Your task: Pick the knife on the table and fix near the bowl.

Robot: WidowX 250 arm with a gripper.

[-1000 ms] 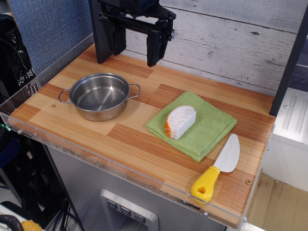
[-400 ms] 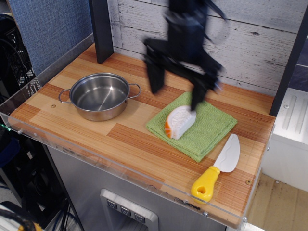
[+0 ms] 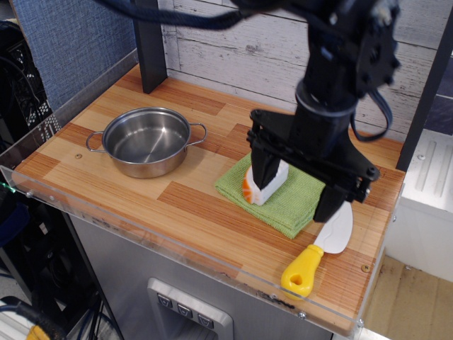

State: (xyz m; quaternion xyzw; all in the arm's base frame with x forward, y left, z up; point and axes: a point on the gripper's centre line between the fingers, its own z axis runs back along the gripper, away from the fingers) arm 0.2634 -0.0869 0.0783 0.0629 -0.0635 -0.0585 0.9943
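The gripper [image 3: 298, 188] hangs over the cloth [image 3: 283, 203], fingers spread wide (holding nothing); the knife [image 3: 320, 250] lies well apart from the bowl [image 3: 146, 141].

The knife [image 3: 320, 247] is white with a yellow handle, the bowl [image 3: 146, 141] shiny silver, the cloth [image 3: 287, 202] green, the surface [image 3: 113, 185] light and reddish-brown stripes.
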